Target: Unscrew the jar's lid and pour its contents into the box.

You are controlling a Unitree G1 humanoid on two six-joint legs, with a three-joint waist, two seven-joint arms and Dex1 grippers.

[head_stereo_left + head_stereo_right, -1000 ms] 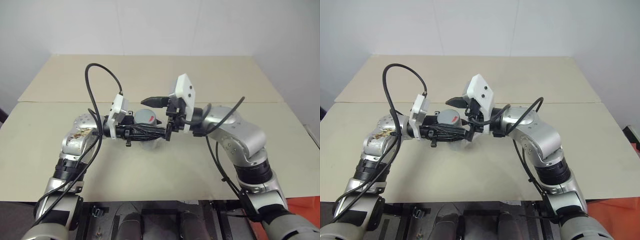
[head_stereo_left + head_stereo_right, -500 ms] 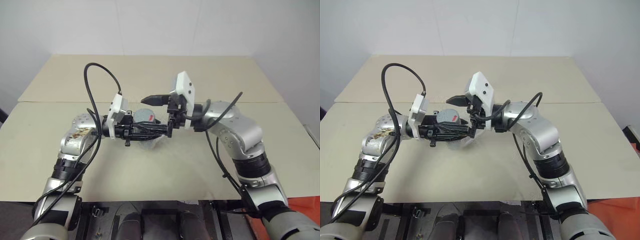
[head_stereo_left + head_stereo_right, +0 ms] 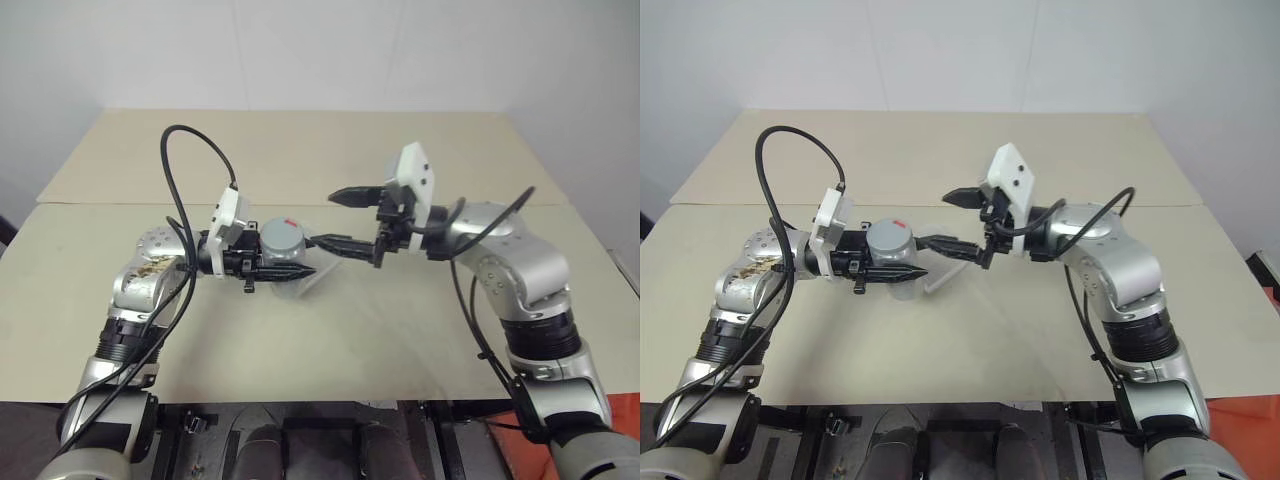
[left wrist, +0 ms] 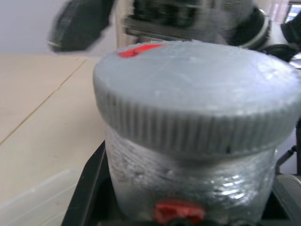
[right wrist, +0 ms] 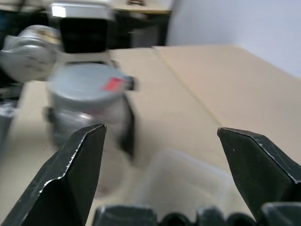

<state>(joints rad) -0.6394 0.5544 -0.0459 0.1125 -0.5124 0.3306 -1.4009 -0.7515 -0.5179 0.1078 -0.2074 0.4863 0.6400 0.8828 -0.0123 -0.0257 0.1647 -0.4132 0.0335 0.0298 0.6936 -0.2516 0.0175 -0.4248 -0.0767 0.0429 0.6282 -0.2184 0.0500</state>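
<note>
Jar (image 3: 283, 262) sits upright in the left gripper (image 3: 297, 270), clamped around its clear body and held above the desk (image 3: 330, 340) with the grey lid (image 4: 197, 113) on top, over the near side of the clear box (image 3: 312, 282). The right gripper (image 3: 345, 218) stands apart to the side, fingers spread wide and empty. To unscrew well, I judge it should come square over the lid, close on the ribbed rim, and twist while the left holds firm. Open desk lies all round, its edges well away
</note>
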